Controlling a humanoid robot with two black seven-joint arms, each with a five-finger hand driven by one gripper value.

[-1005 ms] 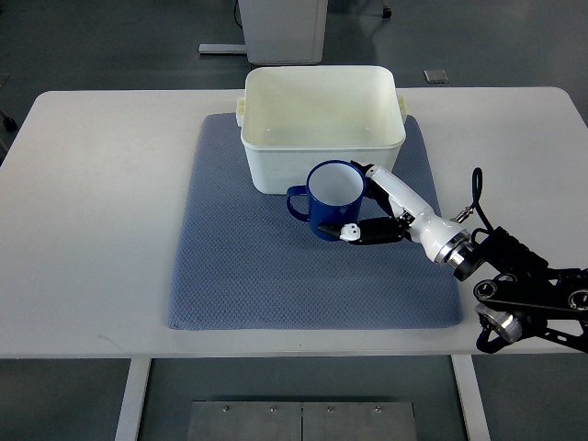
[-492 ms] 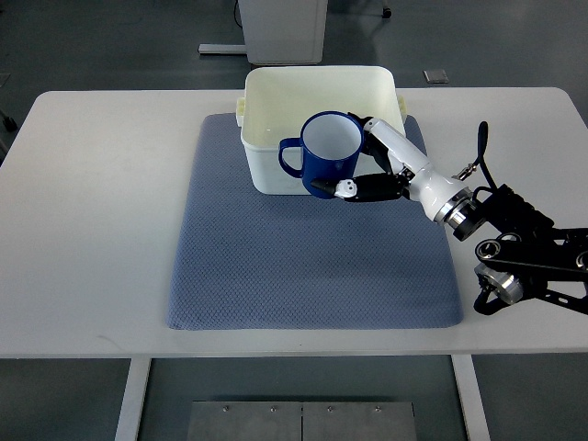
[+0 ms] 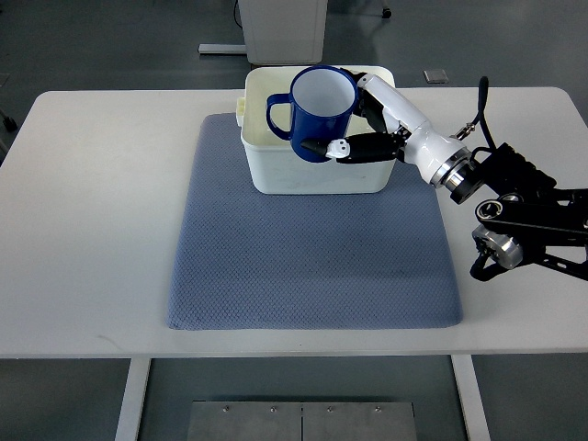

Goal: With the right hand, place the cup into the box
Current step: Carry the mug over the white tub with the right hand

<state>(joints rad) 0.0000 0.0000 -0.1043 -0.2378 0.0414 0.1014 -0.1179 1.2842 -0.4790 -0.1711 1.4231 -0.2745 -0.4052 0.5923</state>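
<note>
A dark blue cup (image 3: 317, 112) with a white inside and its handle pointing left hangs upright over the middle of the white box (image 3: 266, 170). My right hand (image 3: 354, 115) is shut on the cup, fingers wrapped around its right side, thumb across the front. The right arm (image 3: 496, 197) reaches in from the right edge of the top view. The box stands at the far end of the blue-grey mat (image 3: 303, 257). Part of the box's inside is hidden behind the cup. The left arm does not show.
The mat lies on a white table (image 3: 92, 211). A white cabinet base (image 3: 280, 28) stands on the floor beyond the table's far edge.
My right hand has lifted the cup from in front of the box, up and away from me, until it hangs over the box's opening.
</note>
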